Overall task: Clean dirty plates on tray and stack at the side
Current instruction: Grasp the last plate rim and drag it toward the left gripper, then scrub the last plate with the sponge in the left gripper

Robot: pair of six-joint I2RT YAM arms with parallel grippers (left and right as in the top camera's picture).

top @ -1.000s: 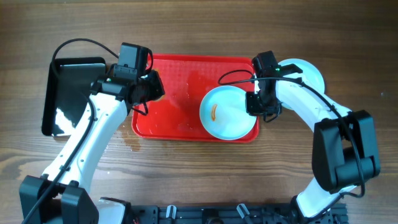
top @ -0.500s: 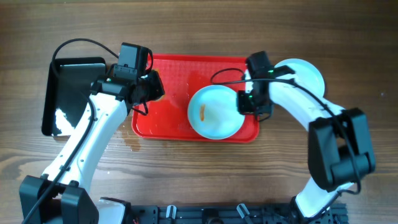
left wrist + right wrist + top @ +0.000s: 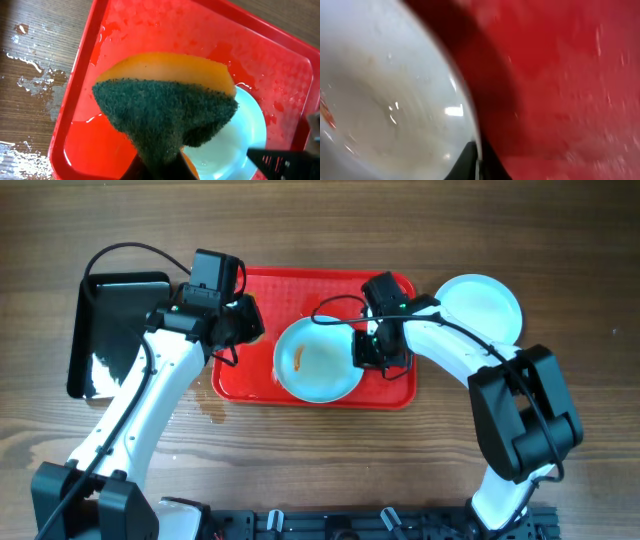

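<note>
A pale plate (image 3: 318, 360) with an orange smear (image 3: 299, 357) sits over the red tray (image 3: 262, 385). My right gripper (image 3: 364, 352) is shut on its right rim; in the right wrist view the fingers (image 3: 477, 162) pinch the plate's edge (image 3: 395, 100) above the tray (image 3: 560, 90). My left gripper (image 3: 238, 325) is shut on a green-and-yellow sponge (image 3: 165, 107), held over the tray's left part (image 3: 90, 145) just left of the plate (image 3: 235, 145). Another pale plate (image 3: 485, 305) lies on the table to the right of the tray.
A glossy black tray (image 3: 105, 330) lies at the far left. Water drops wet the wood (image 3: 212, 408) by the red tray's left front corner, and they also show in the left wrist view (image 3: 35, 85).
My right gripper has dragged the smeared plate leftward across the red tray, from its right end to its middle. The left arm and sponge have stayed put.
</note>
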